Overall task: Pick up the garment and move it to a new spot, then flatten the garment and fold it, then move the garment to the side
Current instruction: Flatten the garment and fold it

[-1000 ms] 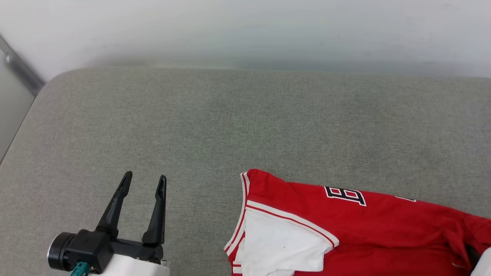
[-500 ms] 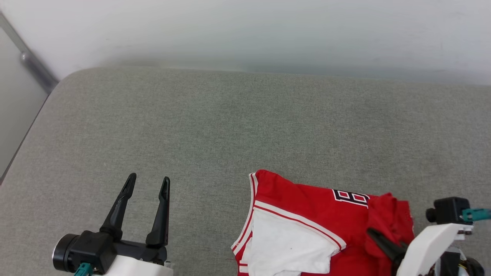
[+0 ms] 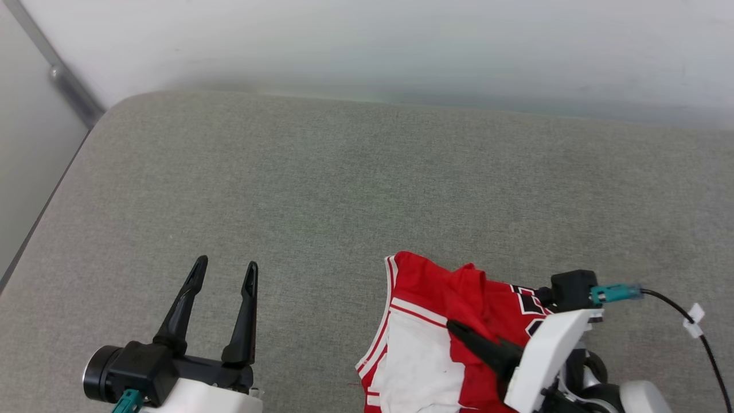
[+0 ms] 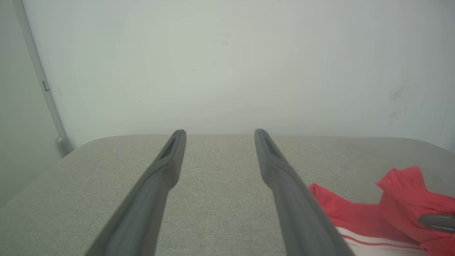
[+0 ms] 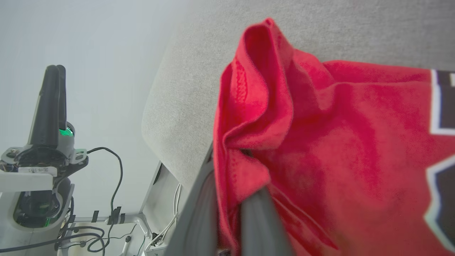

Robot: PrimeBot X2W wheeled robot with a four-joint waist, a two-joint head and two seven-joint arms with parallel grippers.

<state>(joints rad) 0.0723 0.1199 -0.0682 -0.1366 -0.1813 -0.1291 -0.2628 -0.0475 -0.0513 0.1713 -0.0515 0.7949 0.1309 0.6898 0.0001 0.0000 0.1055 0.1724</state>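
Observation:
The garment (image 3: pixel 421 355), a red jersey with a white sleeve and striped trim, lies bunched at the near right of the grey table. My right gripper (image 3: pixel 454 328) is shut on a fold of its red cloth (image 3: pixel 471 287), lifted over the black lettering (image 3: pixel 524 301). In the right wrist view the red garment (image 5: pixel 320 142) drapes over my right gripper (image 5: pixel 231 185), pinched between the two fingers. My left gripper (image 3: pixel 226 265) stands open and holds nothing, well to the left of the garment. Seen from the left wrist, the left gripper (image 4: pixel 219 132) points at the wall, with the garment (image 4: pixel 355 217) at the lower right.
The grey padded table (image 3: pixel 344 183) runs back to a pale wall (image 3: pixel 367 46). Its left edge drops off beside a metal rail (image 3: pixel 69 86). A black cable (image 3: pixel 697 332) trails from my right wrist. Below the table edge stand a frame and cables (image 5: pixel 117 213).
My right gripper has come in from the right, pulling the red cloth leftward over the lettering so the garment bunches up. The head view has shifted a little. The left gripper holds still.

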